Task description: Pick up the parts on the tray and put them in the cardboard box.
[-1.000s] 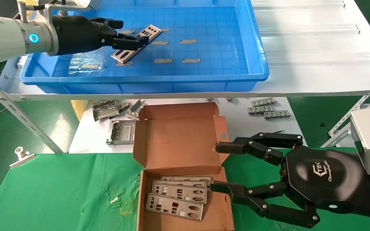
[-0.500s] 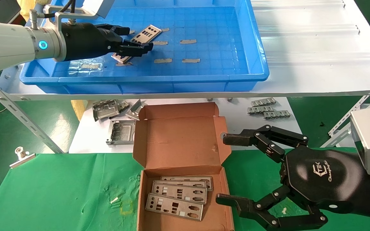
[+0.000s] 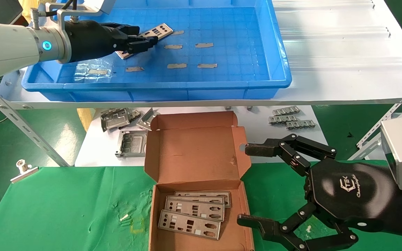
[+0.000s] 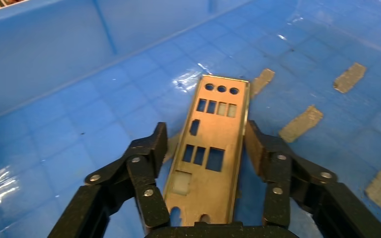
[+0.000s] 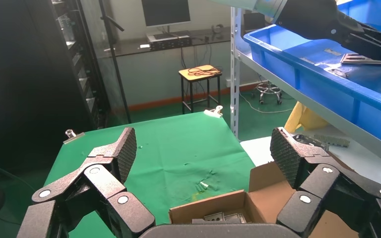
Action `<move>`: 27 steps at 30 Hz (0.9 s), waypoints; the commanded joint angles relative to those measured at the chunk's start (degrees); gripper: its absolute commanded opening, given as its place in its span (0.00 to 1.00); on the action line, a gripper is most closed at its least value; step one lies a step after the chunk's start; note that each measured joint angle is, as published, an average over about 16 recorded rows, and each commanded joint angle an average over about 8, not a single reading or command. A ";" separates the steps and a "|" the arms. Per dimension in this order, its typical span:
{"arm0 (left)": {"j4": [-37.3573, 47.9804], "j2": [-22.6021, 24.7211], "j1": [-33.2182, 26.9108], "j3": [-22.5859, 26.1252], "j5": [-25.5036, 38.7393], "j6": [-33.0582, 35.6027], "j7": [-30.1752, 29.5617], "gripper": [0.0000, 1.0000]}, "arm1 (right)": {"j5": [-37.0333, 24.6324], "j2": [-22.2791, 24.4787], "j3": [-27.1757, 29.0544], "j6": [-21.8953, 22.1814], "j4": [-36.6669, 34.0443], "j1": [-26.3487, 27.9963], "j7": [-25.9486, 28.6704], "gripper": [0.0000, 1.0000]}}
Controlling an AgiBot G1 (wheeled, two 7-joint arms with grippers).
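Observation:
A silver-grey part (image 3: 155,32) with port cut-outs lies on the floor of the blue tray (image 3: 152,85), at its back left. My left gripper (image 3: 144,41) is closing on its long edges; the left wrist view shows the part (image 4: 213,144) between both fingers (image 4: 154,148). The open cardboard box (image 3: 194,153) stands on the green cloth below, with four parts (image 3: 190,223) stacked in its front half. Beside the box's right wall, my right gripper (image 3: 243,184) is open and holds nothing. The right wrist view shows the box (image 5: 273,198) beneath that gripper (image 5: 203,148).
Several grey tape strips (image 3: 190,55) lie on the tray floor. Folded metal brackets (image 3: 124,129) and small metal strips (image 3: 291,118) lie on the white shelf behind the box. A metal clip (image 3: 23,169) sits at the cloth's left edge.
My left gripper began closing on the part and shifted it along the tray floor, uncovering a tape strip. My right gripper opened wider.

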 commanded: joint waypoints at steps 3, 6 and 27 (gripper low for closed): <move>0.04 0.10 0.10 -0.10 -0.14 -1.06 -0.07 0.00 | 0.00 0.00 0.00 0.00 0.00 0.00 0.00 1.00; -0.04 0.16 0.08 -0.12 -0.18 -1.59 -0.01 0.00 | 0.00 0.00 0.00 0.00 0.00 0.00 0.00 1.00; -3.08 -4.48 -3.19 -2.16 -3.28 11.18 3.00 0.00 | 0.00 0.00 0.00 0.00 0.00 0.00 0.00 1.00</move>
